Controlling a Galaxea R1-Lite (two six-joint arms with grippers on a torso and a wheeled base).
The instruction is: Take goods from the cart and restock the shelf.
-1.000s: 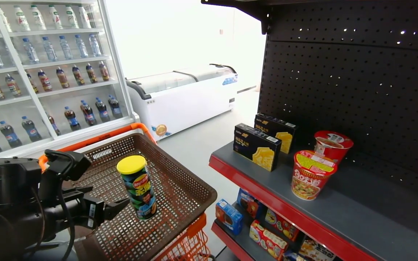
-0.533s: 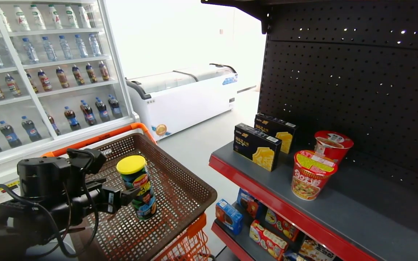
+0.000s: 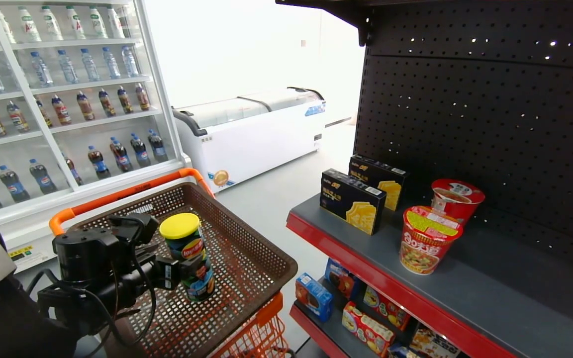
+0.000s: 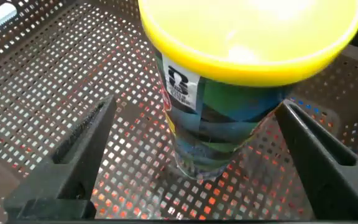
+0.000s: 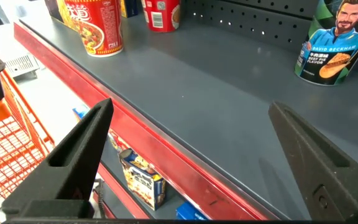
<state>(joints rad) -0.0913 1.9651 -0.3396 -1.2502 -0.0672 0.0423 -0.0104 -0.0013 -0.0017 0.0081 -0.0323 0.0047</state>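
While the left gripper (image 4: 196, 107) sits open astride the upright chips can (image 3: 187, 253) in the cart (image 3: 259, 248), an off-centre squeeze may topple it; right gripper (image 5: 190, 109) open above shelf (image 5: 241, 74).

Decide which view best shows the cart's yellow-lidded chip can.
Head view: the whole chip can, upright in the cart basket. Left wrist view crops it, close, inside the open left claw; right wrist view faces the shelf.
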